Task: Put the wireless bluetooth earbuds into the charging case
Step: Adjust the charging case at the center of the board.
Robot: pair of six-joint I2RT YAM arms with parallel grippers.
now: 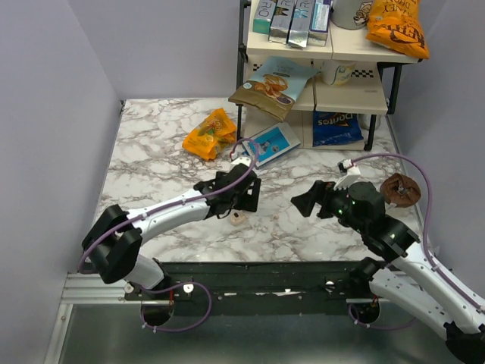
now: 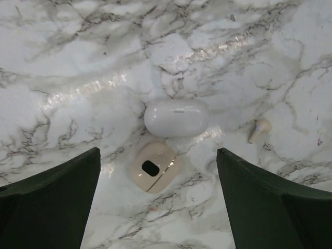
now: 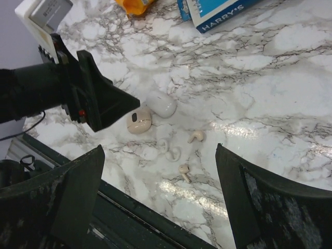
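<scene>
dark fingers (image 2: 46, 202) of the left gripper (image 2: 158, 199) frame the left wrist view from below, spread wide with nothing between them but marble. just beyond that gap the charging case (image 2: 163, 142) lies closed on the table (image 2: 78, 62): its cream-beige shell faces up, showing one dark oval mark, and whether anything sits inside cannot be told; a separate white rounded case lies behind it. off to one side of the case a loose earbud (image 2: 259, 129) lies on the marble, apart from it. from the right wrist camera the case (image 3: 150, 114) sits just past the left gripper's fingertip (image 3: 111, 104), with one earbud (image 3: 196, 136) beyond it and a second earbud (image 3: 183, 169) nearer that camera, both on the table. the right gripper (image 3: 155, 202) hangs above them, also spread wide and holding nothing. farther back lie a blue box (image 3: 220, 11) and an orange snack bag (image 1: 210, 133), before a shelf (image 1: 333, 83) stocked with snack bags and cartons. a brown round disc (image 1: 400, 189) rests near the right arm.
</scene>
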